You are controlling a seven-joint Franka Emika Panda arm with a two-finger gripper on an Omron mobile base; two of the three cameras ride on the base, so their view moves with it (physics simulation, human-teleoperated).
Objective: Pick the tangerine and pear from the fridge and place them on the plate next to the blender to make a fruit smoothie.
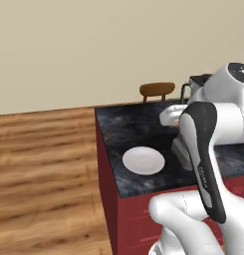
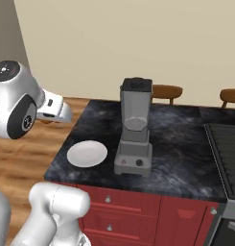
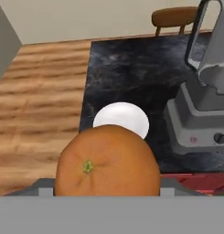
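The tangerine (image 3: 108,167), a round orange ball with a green stem dot, sits large at the bottom of the hand view, and my gripper (image 1: 176,119) is shut on it. I hold it in the air in front of the dark marble counter (image 2: 176,144). The white plate (image 3: 121,118) lies below and just beyond the tangerine, near the counter's front left corner; it is also seen as plate (image 1: 143,160) and plate (image 2: 87,153). The grey blender (image 2: 135,127) stands right of the plate, seen close as blender (image 3: 205,100). The pear and the fridge are out of view.
The counter tops red drawers (image 2: 138,211) and ends at a left edge over wooden floor (image 1: 44,169). A stove top (image 2: 227,144) lies at the far right. Brown chairs (image 2: 166,91) stand behind the counter against the beige wall.
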